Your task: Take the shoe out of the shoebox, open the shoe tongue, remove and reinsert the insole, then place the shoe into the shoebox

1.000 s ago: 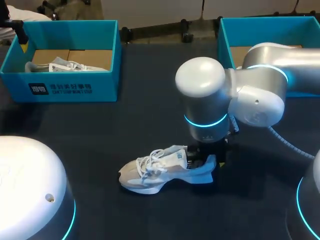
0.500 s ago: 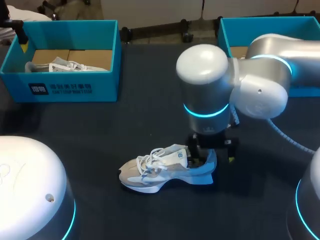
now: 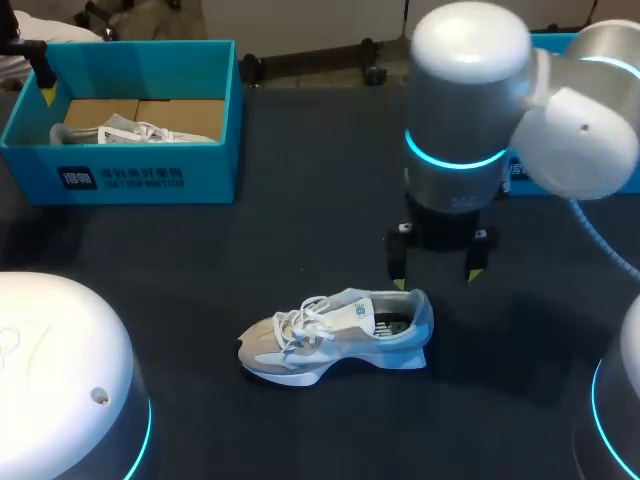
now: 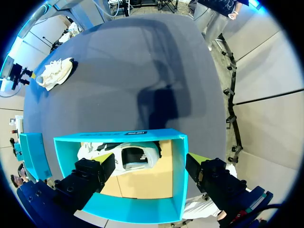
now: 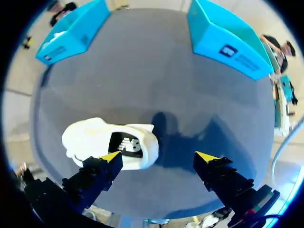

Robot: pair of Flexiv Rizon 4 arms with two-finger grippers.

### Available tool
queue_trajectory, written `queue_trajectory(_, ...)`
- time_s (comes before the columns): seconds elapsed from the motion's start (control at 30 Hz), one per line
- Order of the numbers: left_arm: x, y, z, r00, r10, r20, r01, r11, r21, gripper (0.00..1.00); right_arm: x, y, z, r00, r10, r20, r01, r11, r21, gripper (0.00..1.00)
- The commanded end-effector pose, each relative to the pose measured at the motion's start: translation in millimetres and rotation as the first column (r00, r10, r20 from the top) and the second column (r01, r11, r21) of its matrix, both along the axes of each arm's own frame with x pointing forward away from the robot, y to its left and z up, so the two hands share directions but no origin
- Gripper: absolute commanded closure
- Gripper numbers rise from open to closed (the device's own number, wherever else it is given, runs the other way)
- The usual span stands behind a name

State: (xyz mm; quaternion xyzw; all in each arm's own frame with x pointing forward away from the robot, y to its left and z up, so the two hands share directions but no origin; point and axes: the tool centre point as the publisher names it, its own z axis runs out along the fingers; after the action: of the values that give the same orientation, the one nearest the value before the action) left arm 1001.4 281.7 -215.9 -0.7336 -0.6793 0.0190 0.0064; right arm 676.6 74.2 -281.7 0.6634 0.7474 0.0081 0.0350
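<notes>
A white and pale-blue sneaker (image 3: 335, 335) lies on its sole on the dark table, toe to the left, with its tongue up and the insole showing in the opening. My right gripper (image 3: 436, 278) hangs open just above and behind the heel, touching nothing. In the right wrist view the sneaker (image 5: 111, 142) lies under and beside one finger of that open gripper (image 5: 159, 156). My left gripper (image 4: 152, 171) stands open above the left shoebox (image 4: 118, 209), which holds a second sneaker (image 4: 126, 154).
The left blue shoebox (image 3: 130, 170) stands at the back left with a sneaker (image 3: 130, 130) inside. A second blue shoebox (image 5: 223, 33) stands at the back right, largely hidden behind my right arm in the head view. My left arm's casing (image 3: 60, 380) fills the front left corner.
My right gripper opened, let go of the sneaker's heel, and rose up and back to the right. The sneaker stays on the table.
</notes>
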Motion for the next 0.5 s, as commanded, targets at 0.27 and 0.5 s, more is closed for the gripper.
queue_trajectory(0.27,-0.4,0.1,0.7,1.0,-0.001,0.0,0.001,1.0,0.003,0.0,-9.6,-57.2,42.3,0.951,0.309,-0.013,-0.288,0.9,0.329,0.0)
queue_trajectory(0.5,-0.4,0.1,0.7,1.0,-0.001,0.0,0.001,1.0,0.003,0.0,-9.6,-57.2,42.3,0.951,0.309,-0.013,-0.288,0.9,0.329,0.0)
